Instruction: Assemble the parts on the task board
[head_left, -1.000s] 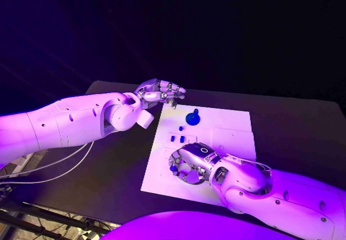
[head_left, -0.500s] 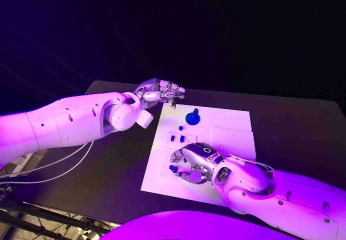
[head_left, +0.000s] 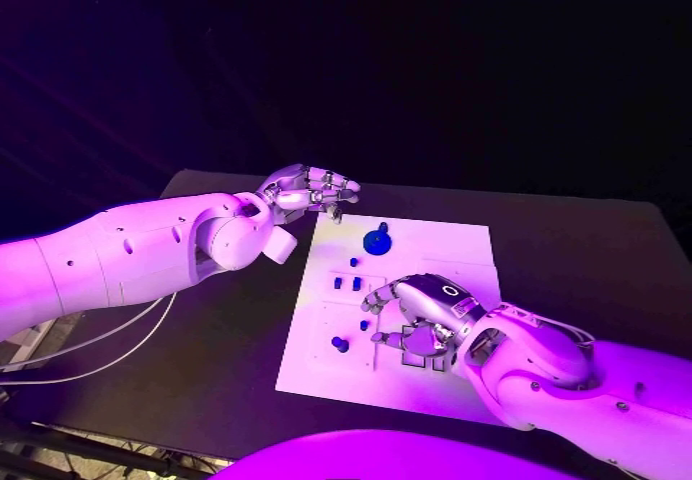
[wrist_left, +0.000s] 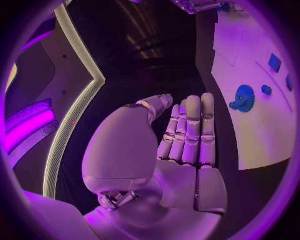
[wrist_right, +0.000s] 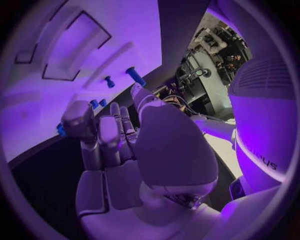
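Right robot hand (head_left: 418, 325) has shifted right across the task board (head_left: 447, 245), uncovering a small blue part (head_left: 340, 343) near the board's left edge that it sat over before; fingers curled, and I can't tell if they hold anything. Judging the step as a pick: come straight down on one part, pinch it square and keep clear of its neighbours. Count on the board: one blue gear (head_left: 376, 240), about five small blue parts; my left robot hand (head_left: 306, 190) hangs part open and empty at the board's far corner above the bench (head_left: 577, 240).
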